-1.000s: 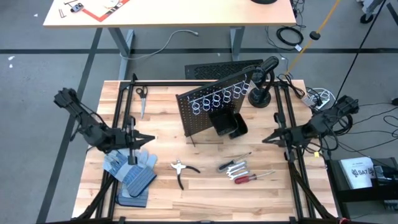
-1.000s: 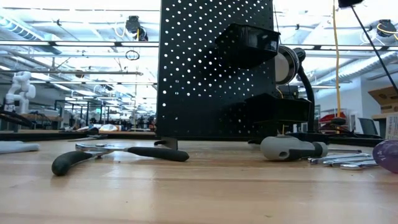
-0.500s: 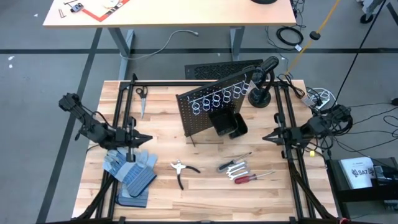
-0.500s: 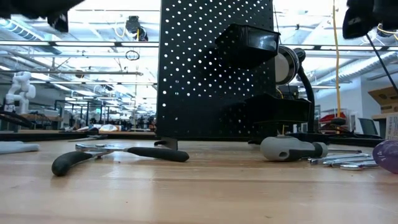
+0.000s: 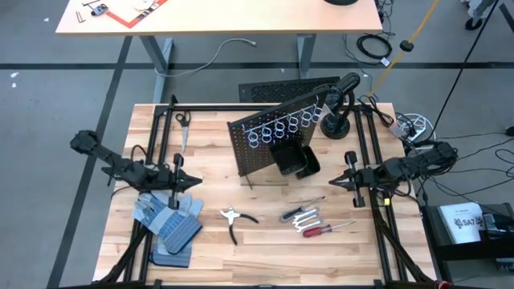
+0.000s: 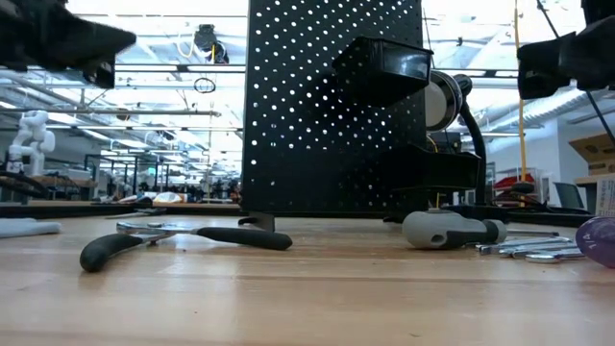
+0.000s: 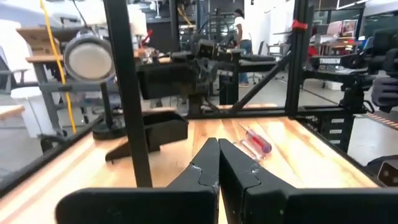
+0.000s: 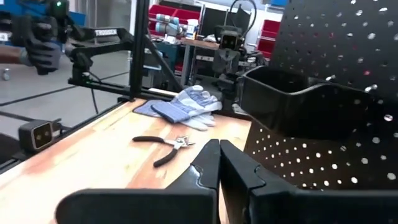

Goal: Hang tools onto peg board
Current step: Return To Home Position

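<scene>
Both left hand (image 5: 193, 182) and right hand (image 5: 337, 182) pinched (wrist views only)

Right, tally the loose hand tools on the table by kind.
Screwdrivers: 2 (red-handled screwdriver, grey-handled screwdriver)
Pliers: 1
Scissors: 1
Wrenches: bunched together, count unclear
Total: 4, plus the wrenches

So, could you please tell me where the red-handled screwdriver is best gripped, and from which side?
Take the red-handled screwdriver by its red handle, coming down from above with the nearer right pincer. It lies flat on the wooden table, and the handle is wider than the thin silver shaft, so probably holds better.
</scene>
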`<action>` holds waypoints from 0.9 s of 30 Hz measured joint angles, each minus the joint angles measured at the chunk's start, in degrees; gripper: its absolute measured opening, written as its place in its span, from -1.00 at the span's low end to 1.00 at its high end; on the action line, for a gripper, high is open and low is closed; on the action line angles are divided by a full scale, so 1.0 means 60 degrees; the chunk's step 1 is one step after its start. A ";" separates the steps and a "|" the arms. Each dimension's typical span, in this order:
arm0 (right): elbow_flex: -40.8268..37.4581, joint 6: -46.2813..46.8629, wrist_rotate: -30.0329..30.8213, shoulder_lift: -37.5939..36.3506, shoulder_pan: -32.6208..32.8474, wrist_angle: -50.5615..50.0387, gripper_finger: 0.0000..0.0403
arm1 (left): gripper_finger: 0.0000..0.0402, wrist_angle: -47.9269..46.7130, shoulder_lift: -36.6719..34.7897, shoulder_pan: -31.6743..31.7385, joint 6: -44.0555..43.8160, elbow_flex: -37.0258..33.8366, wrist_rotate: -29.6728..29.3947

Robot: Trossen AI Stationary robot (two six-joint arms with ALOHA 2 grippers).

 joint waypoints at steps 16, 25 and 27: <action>-0.0367 0.0451 -0.3464 -0.0064 -0.2226 0.0258 -1.00 | -0.99 -0.0843 -0.0700 0.2099 -0.0771 -0.0438 0.2116; -0.0364 0.0602 -0.4732 -0.0060 -0.3421 0.0430 -1.00 | -0.99 -0.1972 -0.1723 0.3358 -0.0877 -0.0441 0.3443; -0.0364 0.0717 -0.4750 -0.0062 -0.3586 0.0430 -1.00 | -0.99 -0.2008 -0.1734 0.3636 -0.0969 -0.0441 0.3599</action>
